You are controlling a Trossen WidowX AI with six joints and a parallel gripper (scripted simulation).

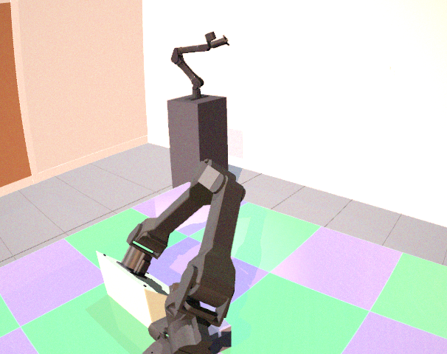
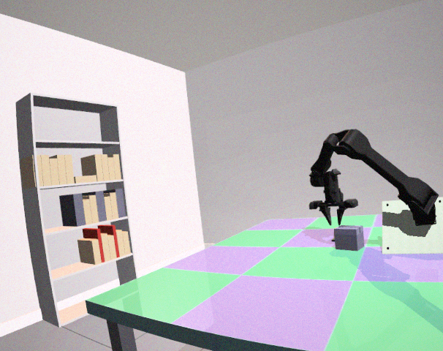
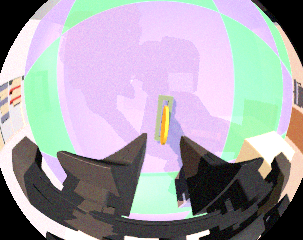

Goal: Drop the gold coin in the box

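Observation:
The gold coin [image 3: 164, 125] stands on edge in the shallow green holder [image 3: 166, 98], seen from above in the wrist view. My gripper [image 2: 335, 224] [image 3: 164, 138] is partly open and points down. In the wrist view its fingertips lie left and right of the coin's near end, with nothing held between them. In the exterior view the fingertips are in the air, about level with or just above the top of the grey box [image 2: 346, 238]. A small dark thing beside the box's left side there may be the holder. In the top view the arm hides the gripper, the coin and most of the box.
The arm is mounted on a tilted white panel [image 1: 120, 293] [image 2: 395, 241] [image 3: 277, 142], to the right of the box in the exterior view. The table has a green and purple checkered top [image 1: 319, 266] [image 2: 289, 302]. A bookshelf and another arm on a tall pedestal [image 1: 184, 141] stand away from the table.

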